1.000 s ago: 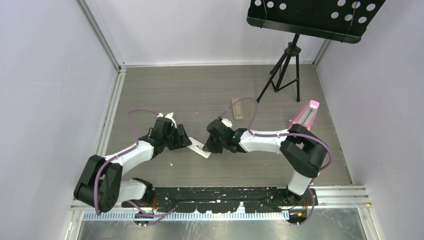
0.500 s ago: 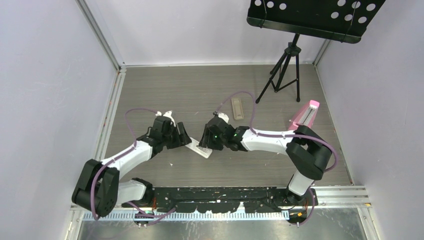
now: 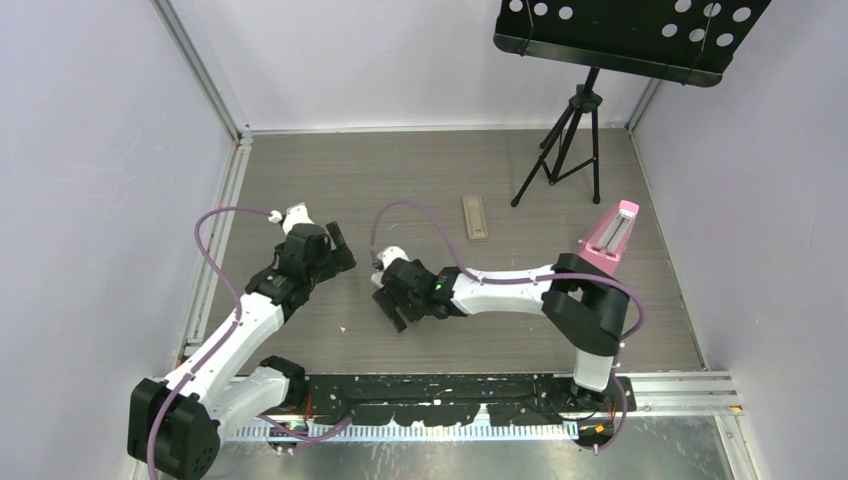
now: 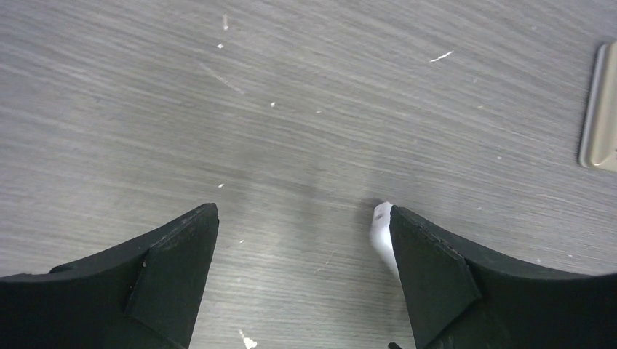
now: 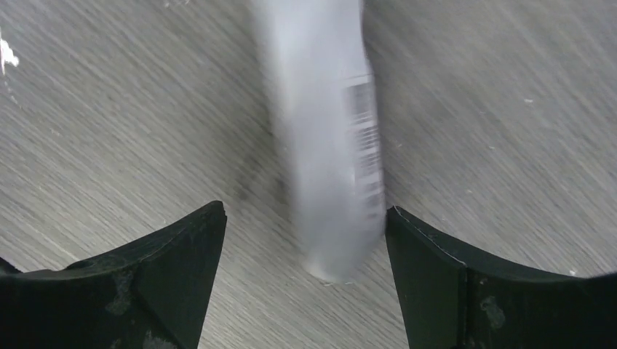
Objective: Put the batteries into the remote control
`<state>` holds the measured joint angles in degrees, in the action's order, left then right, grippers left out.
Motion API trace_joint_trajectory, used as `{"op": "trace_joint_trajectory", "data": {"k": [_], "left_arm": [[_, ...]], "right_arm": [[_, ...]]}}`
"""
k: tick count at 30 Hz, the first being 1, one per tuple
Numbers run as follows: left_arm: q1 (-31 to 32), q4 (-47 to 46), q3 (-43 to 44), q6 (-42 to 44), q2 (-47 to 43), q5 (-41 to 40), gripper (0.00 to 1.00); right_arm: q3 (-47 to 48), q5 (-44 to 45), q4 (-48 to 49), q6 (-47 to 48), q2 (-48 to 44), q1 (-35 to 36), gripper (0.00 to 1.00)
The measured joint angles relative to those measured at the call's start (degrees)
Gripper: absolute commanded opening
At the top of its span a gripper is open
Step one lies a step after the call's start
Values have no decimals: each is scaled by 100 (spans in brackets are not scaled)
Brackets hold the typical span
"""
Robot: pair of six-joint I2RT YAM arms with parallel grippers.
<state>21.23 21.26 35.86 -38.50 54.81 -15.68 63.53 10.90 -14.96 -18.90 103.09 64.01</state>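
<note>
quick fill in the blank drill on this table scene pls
1. The white bar lies between the fingers of the ___ tool.
2. The left tool's jaws stand ___.
3. The wedge by the right arm is ___.
4. The stand rests on ___ legs.
Missing words: right; open; pink; three.

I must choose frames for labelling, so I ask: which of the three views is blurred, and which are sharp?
Right wrist view: motion-blurred; the white bar and its rows of buttons are smeared, the table grain streaked. Left wrist view: sharp; grain and white specks are crisp. Top view: sharp, evenly lit, no strong glare.
</note>
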Motion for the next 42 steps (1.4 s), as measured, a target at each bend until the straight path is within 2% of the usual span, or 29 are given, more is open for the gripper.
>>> {"op": "trace_joint_trajectory", "data": {"k": [4,12,16,22,27,29,30,31,33,36,38,42], "left_arm": [[0,249,2,-9,-50,-116,89],[0,389,2,-26,-50,-103,89],[0,402,2,-24,-66,-68,89],[0,404,2,-24,-164,118,89],[0,424,4,-26,-205,376,89],[0,485,20,-28,-208,485,89],[0,564,59,-31,-205,555,89],[0,612,98,-28,-205,612,89],[0,713,201,-22,-205,695,89],[0,874,428,4,-214,802,89],[0,992,566,20,-249,857,95],[0,1338,887,138,-435,1023,100]], "right_arm": [[223,269,-66,361,382,81,77],[365,704,72,142,538,-83,39],[330,1102,138,-356,555,-332,36],[299,1884,116,-1185,612,-949,36],[396,2057,448,-1272,807,-1377,39],[555,2079,516,-1228,944,-1471,51],[656,2076,533,-1191,1023,-1519,62],[721,2070,553,-1154,1069,-1550,69],[752,2033,568,-1108,1093,-1578,76],[697,1932,518,-1014,984,-1604,78],[560,1860,350,-984,737,-1613,78],[247,1810,-114,-984,-247,-1613,78]]}}
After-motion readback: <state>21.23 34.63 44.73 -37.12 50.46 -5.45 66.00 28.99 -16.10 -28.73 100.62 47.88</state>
